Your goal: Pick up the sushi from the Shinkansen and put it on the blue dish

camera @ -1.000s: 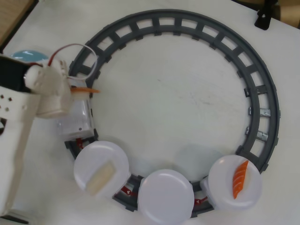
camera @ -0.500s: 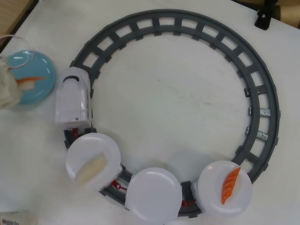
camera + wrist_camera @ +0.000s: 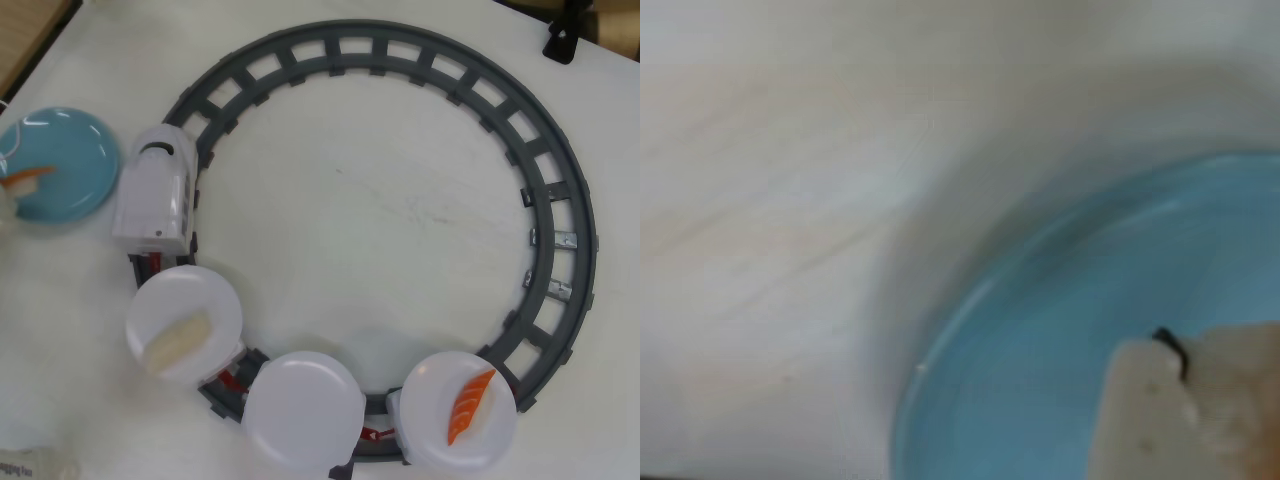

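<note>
In the overhead view the blue dish (image 3: 60,160) lies at the far left of the table. One sushi (image 3: 24,178) hangs over the dish's left rim, with my gripper (image 3: 12,188) shut on it; most of the gripper is cut off by the frame edge. The white Shinkansen (image 3: 155,190) stands on the track just right of the dish. Its last plate carries a second sushi (image 3: 470,405). The wrist view is blurred: it shows the blue dish (image 3: 1040,350) close below and a pale shape at the bottom right, and I cannot tell whether that is finger or rice.
A grey ring of track (image 3: 560,240) fills the table. Behind the train come three white plates: one (image 3: 200,295) with a cream block (image 3: 175,340), one bare (image 3: 303,408), one (image 3: 430,440) under the second sushi. A black clamp (image 3: 560,42) sits top right.
My gripper carried the sushi left from beside the train to over the dish and on to its left rim, nearly leaving the overhead view. The train and its plates crept along the track.
</note>
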Motion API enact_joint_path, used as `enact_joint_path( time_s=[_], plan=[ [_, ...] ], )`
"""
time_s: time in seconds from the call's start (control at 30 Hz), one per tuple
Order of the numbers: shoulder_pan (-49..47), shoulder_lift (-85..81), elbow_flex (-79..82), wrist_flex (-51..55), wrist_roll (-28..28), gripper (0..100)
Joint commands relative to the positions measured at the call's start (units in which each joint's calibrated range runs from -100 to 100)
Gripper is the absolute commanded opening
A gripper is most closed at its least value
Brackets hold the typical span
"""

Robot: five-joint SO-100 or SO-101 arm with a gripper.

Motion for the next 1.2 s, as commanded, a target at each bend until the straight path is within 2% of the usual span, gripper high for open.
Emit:
enact_joint_path(
  time_s=[0.0, 0.3, 0.53, 0.93, 1.17],
  plan=[
    [-0.18, 1.94, -1.87, -2.18, 0.23, 3],
    [0.26, 19.78, -24.14, 9.37, 0.81, 3],
    [1.31, 27.33, -36.58, 13.96, 0.91, 4],
    [3.6, 29.15, -39.74, 16.68, 0.7, 18],
    [2.1, 24.59, -43.61, 23.81, 0.34, 23]
  ],
)
